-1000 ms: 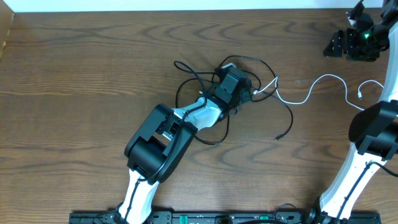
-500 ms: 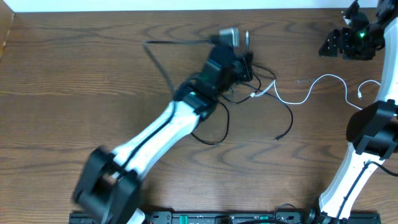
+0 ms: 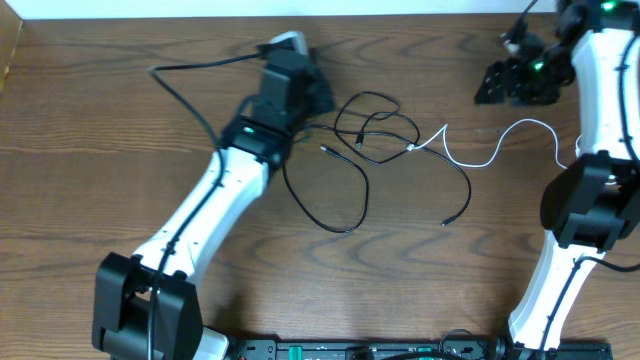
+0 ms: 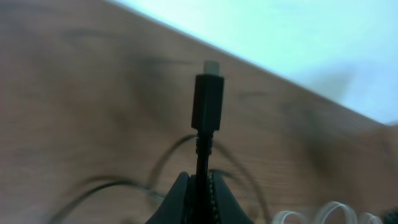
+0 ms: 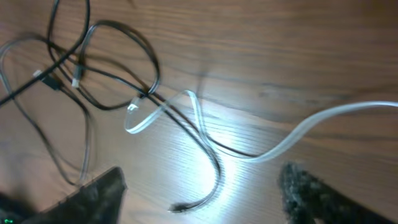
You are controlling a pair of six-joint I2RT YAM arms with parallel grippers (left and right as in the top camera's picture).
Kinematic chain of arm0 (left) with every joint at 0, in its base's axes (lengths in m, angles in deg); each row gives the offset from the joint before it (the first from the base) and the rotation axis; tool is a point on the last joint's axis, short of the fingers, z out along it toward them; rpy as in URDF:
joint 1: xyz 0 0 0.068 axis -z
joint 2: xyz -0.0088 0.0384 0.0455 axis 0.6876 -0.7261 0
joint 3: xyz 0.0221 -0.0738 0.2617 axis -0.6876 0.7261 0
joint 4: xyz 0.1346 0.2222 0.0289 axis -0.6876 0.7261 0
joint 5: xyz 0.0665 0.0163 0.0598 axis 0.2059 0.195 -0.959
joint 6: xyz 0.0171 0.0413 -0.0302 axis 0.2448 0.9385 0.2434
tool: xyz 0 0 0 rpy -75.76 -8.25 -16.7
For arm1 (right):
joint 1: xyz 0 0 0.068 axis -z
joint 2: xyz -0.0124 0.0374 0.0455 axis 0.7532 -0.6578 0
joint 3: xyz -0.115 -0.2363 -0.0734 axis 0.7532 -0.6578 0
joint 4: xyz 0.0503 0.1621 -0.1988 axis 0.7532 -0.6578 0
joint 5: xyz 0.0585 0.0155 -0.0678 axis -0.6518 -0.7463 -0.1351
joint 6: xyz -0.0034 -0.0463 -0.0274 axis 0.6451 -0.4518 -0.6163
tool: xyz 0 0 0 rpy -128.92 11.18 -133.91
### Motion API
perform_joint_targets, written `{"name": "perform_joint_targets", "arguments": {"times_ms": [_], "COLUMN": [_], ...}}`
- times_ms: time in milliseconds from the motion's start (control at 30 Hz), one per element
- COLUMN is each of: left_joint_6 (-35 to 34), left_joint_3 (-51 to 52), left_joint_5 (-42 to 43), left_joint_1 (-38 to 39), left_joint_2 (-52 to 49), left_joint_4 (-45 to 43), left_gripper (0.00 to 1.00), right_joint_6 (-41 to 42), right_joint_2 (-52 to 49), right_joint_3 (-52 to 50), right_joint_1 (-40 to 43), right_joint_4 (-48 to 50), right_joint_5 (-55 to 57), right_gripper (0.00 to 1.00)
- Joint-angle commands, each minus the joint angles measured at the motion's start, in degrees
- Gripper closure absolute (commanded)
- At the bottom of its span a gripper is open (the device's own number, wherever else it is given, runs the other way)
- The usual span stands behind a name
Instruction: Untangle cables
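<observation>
Cables both lie on a brown wood-grain table [image 3: 100, 200], one partly lifted. Black cable [image 3: 343, 231]: thin, matte, limp. Left of the left gripper [image 3: 285, 50] one slack run of the arm's own wire trails away and curves back toward the near edge. Left gripper clenched on the black cable just behind its plug end [image 4: 208, 102]; in the left wrist view the small rectangular plug with a pale metal tip sticks straight out past the pinched fingertips. Left arm, white shell with black joints, stretches in a long diagonal from the near edge up to the far side of the table, nearly full reach. Just right of the left gripper the black cable piles into several loose overlapping loops, then swings out in one wide bend toward the near edge and ends in a small plug lying flat. White cable [image 3: 497, 150]: thin, glossy, wavy. Its plug end sits among those black loops, right of the left gripper, with black strands crossing it; the right wrist view shows a narrow white fold with a black strand across it. From there the white cable snakes farther right in soft S-curves. Right gripper [image 5: 199, 193], far right of the left gripper: jaws spread wide, grasping nothing, raised above the cables. Right arm rises from the near edge and reaches to the table's far side.
</observation>
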State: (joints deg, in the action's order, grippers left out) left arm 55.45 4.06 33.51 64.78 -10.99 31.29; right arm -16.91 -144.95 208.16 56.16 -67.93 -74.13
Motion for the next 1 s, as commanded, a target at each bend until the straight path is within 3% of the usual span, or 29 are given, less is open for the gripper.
{"name": "perform_joint_targets", "arguments": {"times_ms": [0,167,367,600,733,800,833,867,900,967], "left_joint_6": [0.98,1.01,1.27,1.25,1.25,1.25,1.25,1.25,1.25,1.25], "left_joint_3": [-0.02,-0.02,-0.02,-0.02,0.0,0.0,0.0,0.0,0.0,0.0], "left_joint_5": [-0.74,-0.7,-0.74,-0.74,-0.74,-0.74,-0.74,-0.74,-0.74,-0.76], "left_joint_1": [-3.45,-6.29,-6.6,-6.6,-6.6,-6.6,-6.6,-6.6,-6.6,-6.6], "left_joint_2": [-0.42,-0.42,-0.42,-0.44,-0.44,-0.44,-0.44,-0.44,-0.44,-0.44], "left_joint_4": [4.31,10.25,13.68,15.3,15.98,16.13,16.15,16.13,16.13,16.13], "left_gripper": [0.93,0.93,0.93,0.92,0.92,0.93,0.92,0.93,0.93,0.92], "right_joint_6": [3.3,17.22,25.66,30.93,33.05,33.33,33.33,33.75,33.75,33.59], "right_joint_2": [1.73,1.73,1.73,1.73,1.73,1.73,1.73,1.77,1.88,1.97], "right_joint_3": [-4.17,-6.95,-7.5,-12.68,-16.13,-17.66,-17.66,-17.35,-16.81,-14.88], "right_joint_1": [-2.78,-8.17,-11.93,-14.12,-15.13,-15.5,-15.5,-15.5,-15.47,-15.47], "right_joint_4": [2.23,6.47,5.6,6.82,10.93,13.55,14.21,15.34,15.37,14.69], "right_joint_5": [-6.29,2.95,7.61,13.7,13.66,13.68,13.66,13.4,12.98,12.79], "right_gripper": [0.35,0.29,0.27,0.32,0.41,0.49,0.57,0.88,0.99,0.99]}}
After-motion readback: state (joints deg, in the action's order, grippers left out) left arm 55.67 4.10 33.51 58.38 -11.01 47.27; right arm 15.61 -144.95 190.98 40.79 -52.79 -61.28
